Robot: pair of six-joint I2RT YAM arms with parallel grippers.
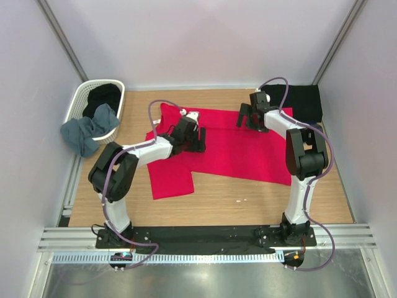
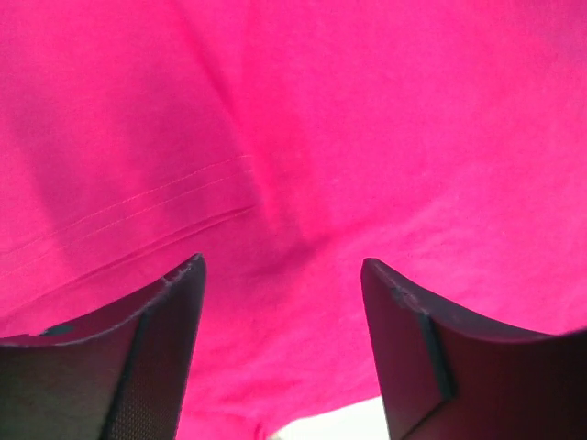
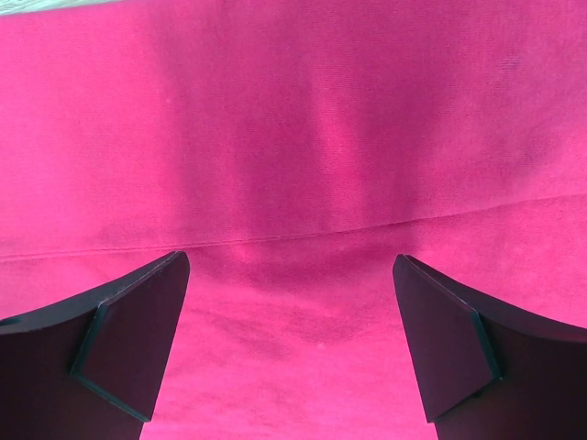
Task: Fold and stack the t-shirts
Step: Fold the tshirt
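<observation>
Beneath both jaws on counter [image 1: 248, 200]: red t-shirt [image 1: 242, 155], long axis left-right; left jaws, right jaws released, empty

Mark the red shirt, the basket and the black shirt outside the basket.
red shirt [image 1: 242, 152], top view, flat middle
basket [image 1: 75, 102], top view, left wall
black shirt [image 1: 304, 102], top view, its middle
</observation>
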